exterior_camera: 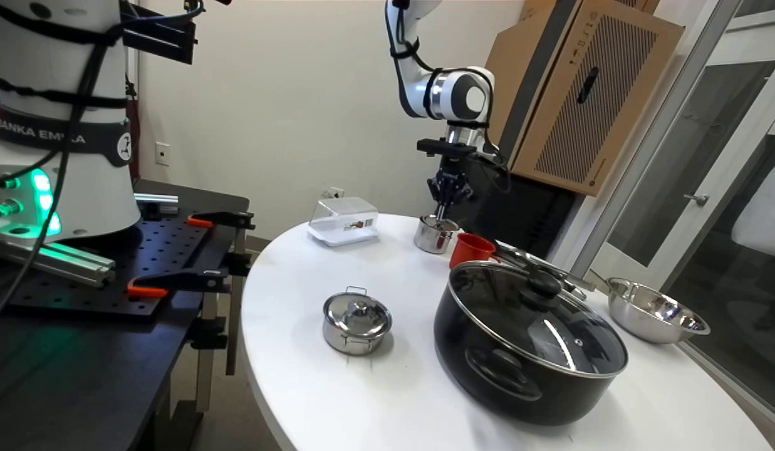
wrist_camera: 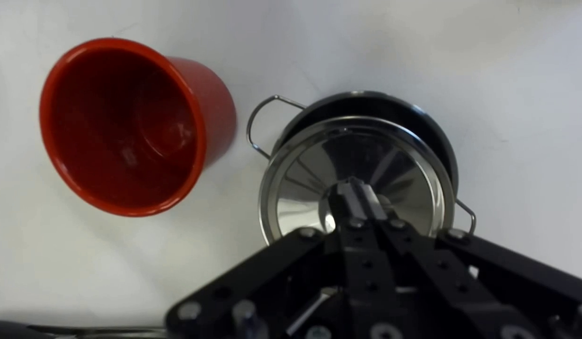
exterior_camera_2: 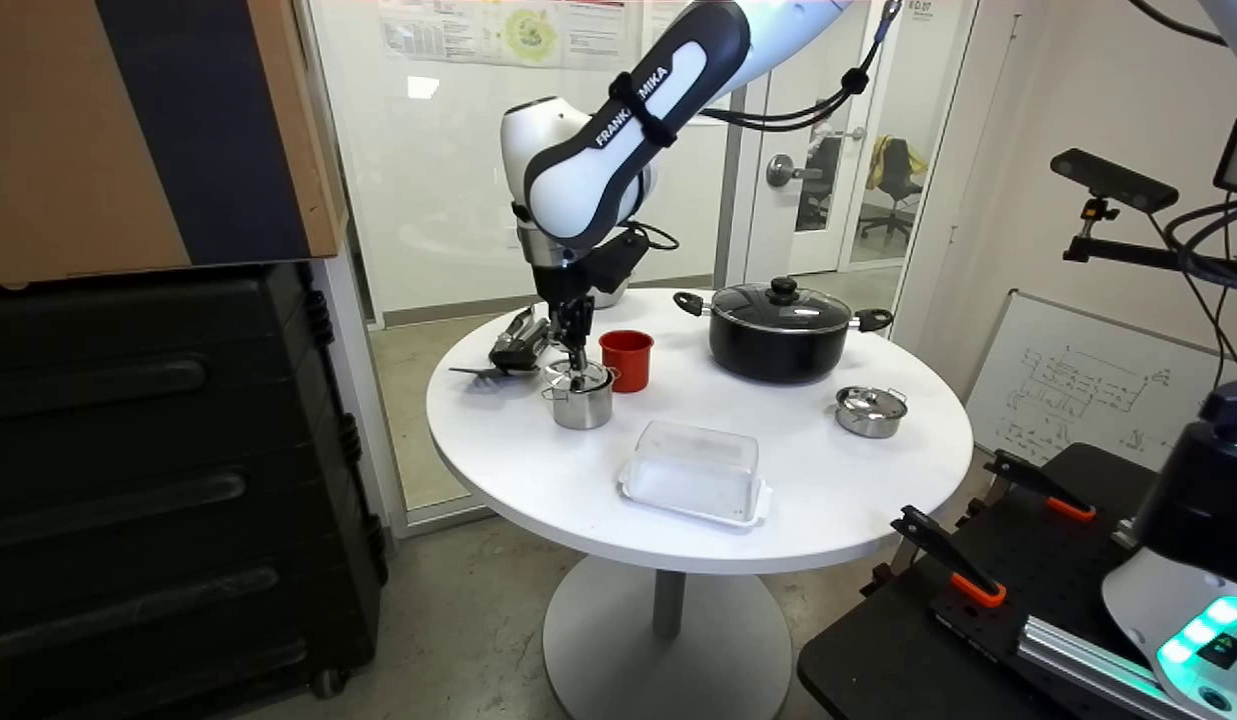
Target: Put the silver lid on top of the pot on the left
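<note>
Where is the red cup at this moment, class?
In an exterior view, the red cup stands on the white table, right of its nearest steel pot and left of the black pot; in the wrist view, it's upper left.

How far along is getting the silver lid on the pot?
Done: the silver lid is over the small pot. In hand: the gripper is at the lid's centre; whether it grips is unclear. Probably left: aligning and seating, since the wrist view shows a dark crescent of pot opening, then withdrawing.
</note>
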You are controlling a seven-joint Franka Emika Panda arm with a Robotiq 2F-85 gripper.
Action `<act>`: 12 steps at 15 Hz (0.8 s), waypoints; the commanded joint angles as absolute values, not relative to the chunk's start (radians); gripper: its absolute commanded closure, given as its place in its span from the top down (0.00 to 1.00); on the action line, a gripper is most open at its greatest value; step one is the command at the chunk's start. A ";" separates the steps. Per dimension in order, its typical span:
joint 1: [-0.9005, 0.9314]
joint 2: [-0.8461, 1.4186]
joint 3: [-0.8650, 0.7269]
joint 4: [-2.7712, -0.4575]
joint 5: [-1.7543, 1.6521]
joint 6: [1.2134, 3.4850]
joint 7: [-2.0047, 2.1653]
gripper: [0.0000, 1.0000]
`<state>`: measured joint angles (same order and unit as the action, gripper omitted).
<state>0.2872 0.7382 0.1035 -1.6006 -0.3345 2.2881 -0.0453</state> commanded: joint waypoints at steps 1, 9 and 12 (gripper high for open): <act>0.287 0.677 0.101 -1.725 -0.335 2.359 -0.046 0.00; 0.280 0.566 0.096 -1.899 -0.343 2.506 -0.035 0.00; 0.283 0.534 0.090 -1.951 -0.348 2.549 -0.031 0.00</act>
<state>0.2812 0.5996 0.0983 -1.8608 -0.3366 2.4950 -0.0435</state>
